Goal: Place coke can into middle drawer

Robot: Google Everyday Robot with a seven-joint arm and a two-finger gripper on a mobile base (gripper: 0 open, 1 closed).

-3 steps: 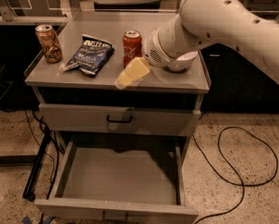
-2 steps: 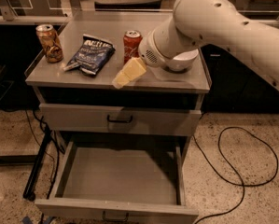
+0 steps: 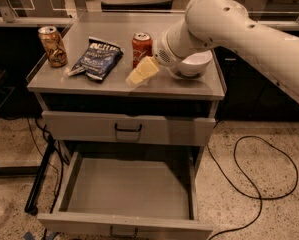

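The coke can, red with a silver top, stands upright on the cabinet top, near the middle. My gripper, pale yellow, sits just in front of the can and slightly below it, low over the cabinet top, at the end of the white arm that reaches in from the right. The can is not lifted. The middle drawer is pulled wide open below, its grey floor bare.
A brown-gold can stands at the top's left end, with a dark blue chip bag beside it. A white bowl sits under the arm. The upper drawer front is closed. A black cable loops on the floor at the right.
The arm has swung a little to the left and the gripper has edged closer to the coke can. The can and the drawer have not moved.
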